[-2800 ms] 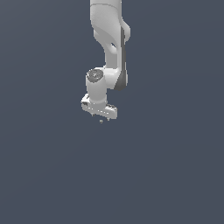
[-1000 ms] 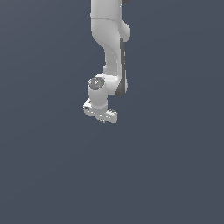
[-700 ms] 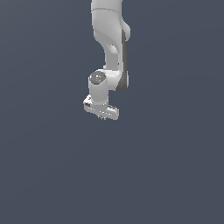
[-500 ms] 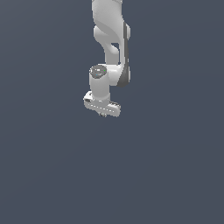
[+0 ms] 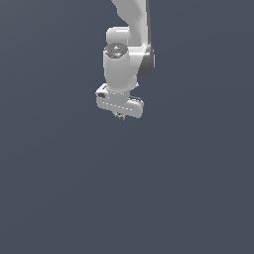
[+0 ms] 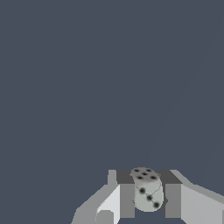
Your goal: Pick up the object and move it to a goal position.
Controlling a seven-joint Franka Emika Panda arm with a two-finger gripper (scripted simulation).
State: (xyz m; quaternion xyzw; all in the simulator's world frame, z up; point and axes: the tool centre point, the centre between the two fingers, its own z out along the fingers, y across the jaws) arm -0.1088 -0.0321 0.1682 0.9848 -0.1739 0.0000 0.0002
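The die [image 6: 148, 194] is pale grey-white, mottled, with black pips. The fingers [image 6: 127, 200] are grey with darker pads. The arm [image 5: 125, 64] is white against a plain slate-blue surface [image 5: 59, 188].

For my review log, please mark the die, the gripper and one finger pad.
die [image 6: 148, 192], wrist view, its pale spotted side face.
gripper [image 6: 148, 201], wrist view, midway between the fingertips.
finger pad [image 6: 127, 200], wrist view, grey inner surface beside the die.

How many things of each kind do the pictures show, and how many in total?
Die: 1, white with black dots, held in the tool
Arm: 1
Total: 2
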